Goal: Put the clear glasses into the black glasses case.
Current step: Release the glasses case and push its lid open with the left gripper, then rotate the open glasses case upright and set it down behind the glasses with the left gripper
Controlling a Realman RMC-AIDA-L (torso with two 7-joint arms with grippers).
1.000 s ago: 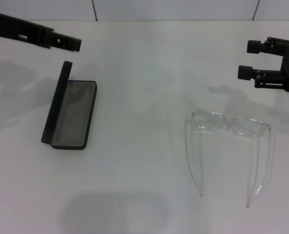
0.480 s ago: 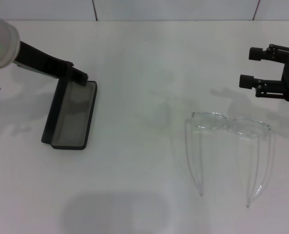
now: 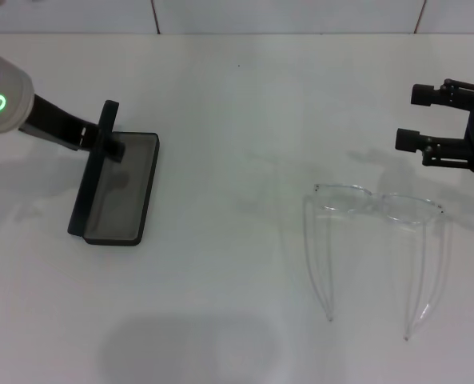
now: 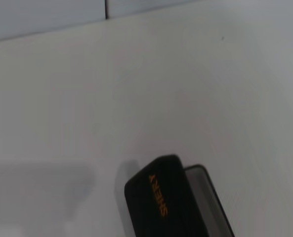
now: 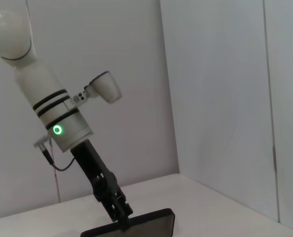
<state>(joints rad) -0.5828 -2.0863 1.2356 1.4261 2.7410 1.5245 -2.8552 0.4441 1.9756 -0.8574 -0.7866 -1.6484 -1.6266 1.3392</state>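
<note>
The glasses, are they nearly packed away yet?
Not yet. The black glasses case stands open, grey lining showing, with the left gripper at its raised lid. The clear glasses lie untouched on the table; the right gripper hovers open beyond them. Picking up and placing remain.

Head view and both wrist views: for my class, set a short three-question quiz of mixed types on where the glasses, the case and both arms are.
1. True or false: the clear glasses lie inside the black glasses case.
2. Which gripper is at the case's raised lid? A) left gripper B) right gripper C) neither
3. Fill in: the right gripper hangs with its jaws ____, above and beyond the glasses.

Key
1. False: they lie on the table, well apart from the open case.
2. A: the left gripper is at the lid.
3. open
</note>
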